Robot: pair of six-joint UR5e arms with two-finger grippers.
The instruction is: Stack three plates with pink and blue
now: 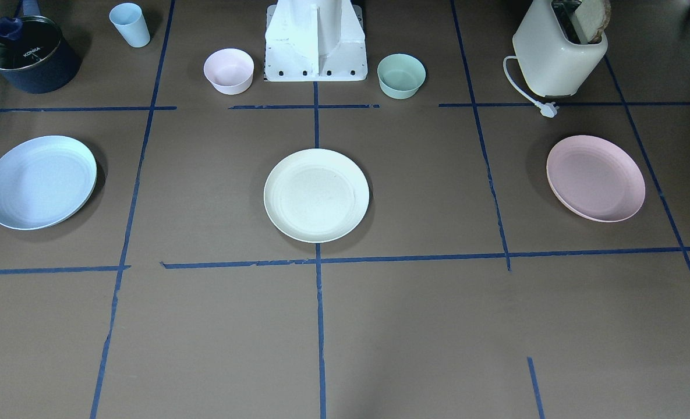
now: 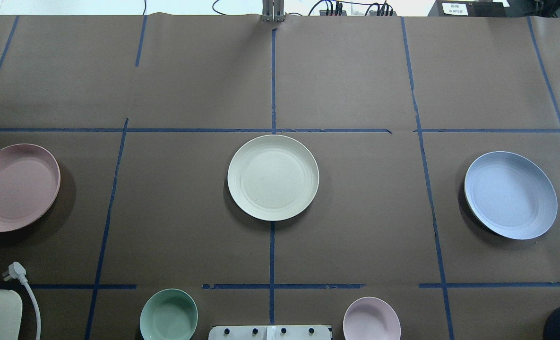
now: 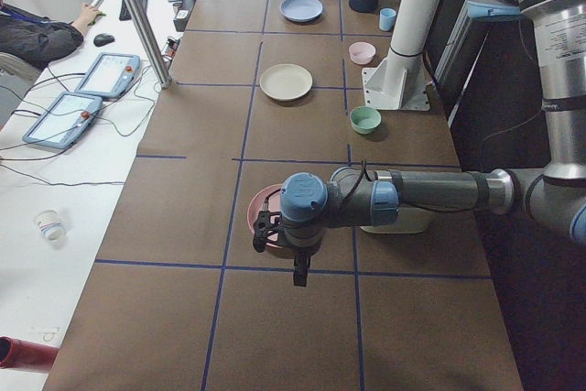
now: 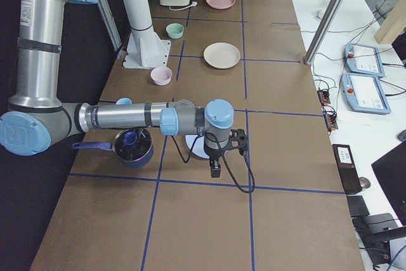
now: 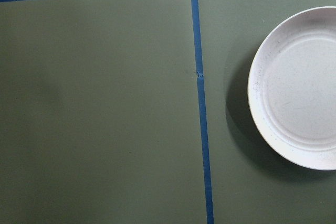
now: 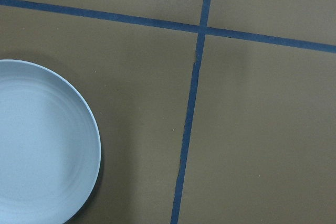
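Three plates lie apart on the brown table. The cream-white plate [image 2: 273, 177] is in the middle. The pale pink plate [image 2: 15, 186] lies at my left end and the pale blue plate [image 2: 511, 194] at my right end. My left gripper [image 3: 299, 272] hangs high above the pink plate's [image 3: 264, 214] outer side, and the plate shows in the left wrist view [image 5: 299, 87]. My right gripper [image 4: 216, 169] hangs high above the blue plate's [image 4: 192, 148] outer side, and the plate shows in the right wrist view [image 6: 42, 140]. Both grippers are open.
A small pink bowl [image 1: 229, 70] and a small green bowl [image 1: 401, 75] flank the robot base [image 1: 315, 43]. A light-blue cup [image 1: 130, 24] and a dark pot [image 1: 30, 53] stand near the blue plate. A toaster [image 1: 560, 49] with its cord stands near the pink plate.
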